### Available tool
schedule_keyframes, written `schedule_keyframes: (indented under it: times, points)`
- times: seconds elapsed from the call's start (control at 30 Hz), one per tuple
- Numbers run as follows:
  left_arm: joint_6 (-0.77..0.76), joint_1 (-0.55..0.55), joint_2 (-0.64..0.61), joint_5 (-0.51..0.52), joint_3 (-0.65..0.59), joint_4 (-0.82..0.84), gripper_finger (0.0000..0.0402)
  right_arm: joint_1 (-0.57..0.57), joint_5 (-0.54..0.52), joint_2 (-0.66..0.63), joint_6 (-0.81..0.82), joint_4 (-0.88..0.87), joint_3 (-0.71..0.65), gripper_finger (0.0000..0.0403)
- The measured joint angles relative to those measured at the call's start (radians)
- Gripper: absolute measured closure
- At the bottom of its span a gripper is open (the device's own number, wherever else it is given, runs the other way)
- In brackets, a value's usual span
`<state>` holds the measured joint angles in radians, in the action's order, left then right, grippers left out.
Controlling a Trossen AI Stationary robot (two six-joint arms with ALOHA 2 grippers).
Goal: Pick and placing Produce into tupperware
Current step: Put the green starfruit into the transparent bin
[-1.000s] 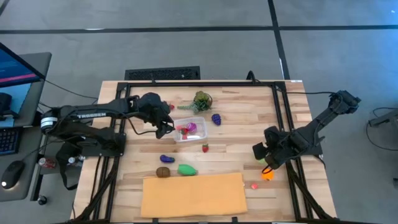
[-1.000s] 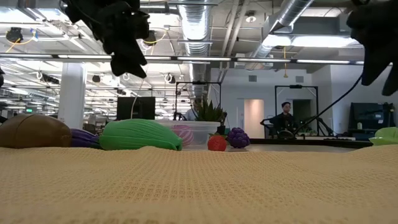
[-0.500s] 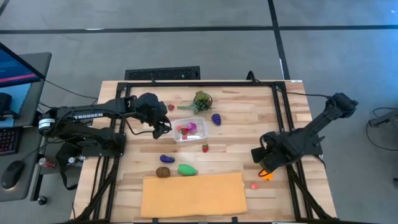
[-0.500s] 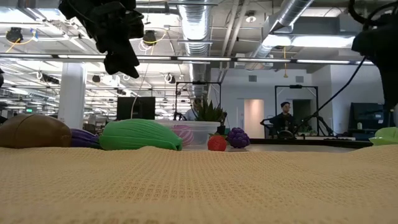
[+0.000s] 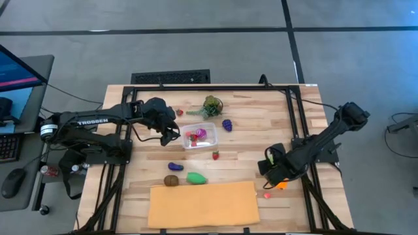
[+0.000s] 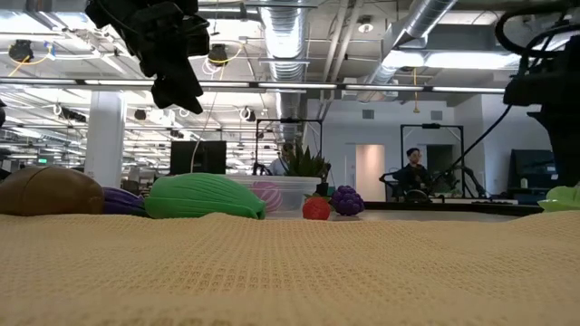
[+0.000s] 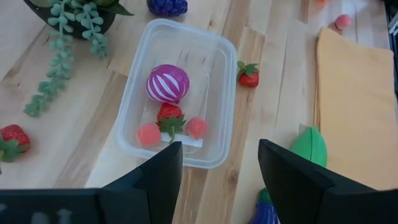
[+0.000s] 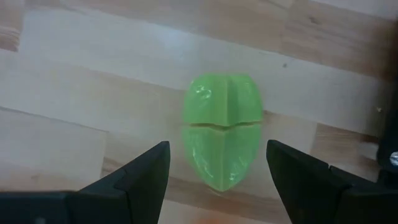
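Pick step: open right end effector [image 8: 214, 163] is poised over light-green ribbed toy pepper [image 8: 224, 148], lower right; descent & closing needed next.

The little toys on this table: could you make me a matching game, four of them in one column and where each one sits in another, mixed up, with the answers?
Things:
1. pink striped ball
2. purple grapes
3. light green piece
4. brown piece

Places:
A. on the bare wood beyond the tub, beside the leafy bunch
B. right under the right gripper, between its open fingers
C. inside the clear tub
D. at the edge of the tan sheet, next to the green vegetable

Pairs: 1-C, 2-A, 3-B, 4-D
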<state>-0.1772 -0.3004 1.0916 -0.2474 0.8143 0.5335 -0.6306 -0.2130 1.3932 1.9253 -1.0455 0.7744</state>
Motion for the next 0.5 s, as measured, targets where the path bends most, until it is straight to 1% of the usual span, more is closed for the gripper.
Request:
schedule_keyframes:
  times: [0.2,0.43,0.5]
  points:
    - [0.000,0.000,0.000,0.000,0.000,0.000,0.0201,0.031,0.004,0.037,-0.048,0.041,0.000,0.0143]
    - [0.000,0.000,0.000,0.000,0.000,0.000,0.0201,0.062,0.003,0.038,-0.097,0.024,0.000,0.0143]
    - [-0.001,0.000,0.000,0.000,0.000,0.000,0.0201,0.078,0.007,0.055,-0.121,0.030,0.000,0.0143]
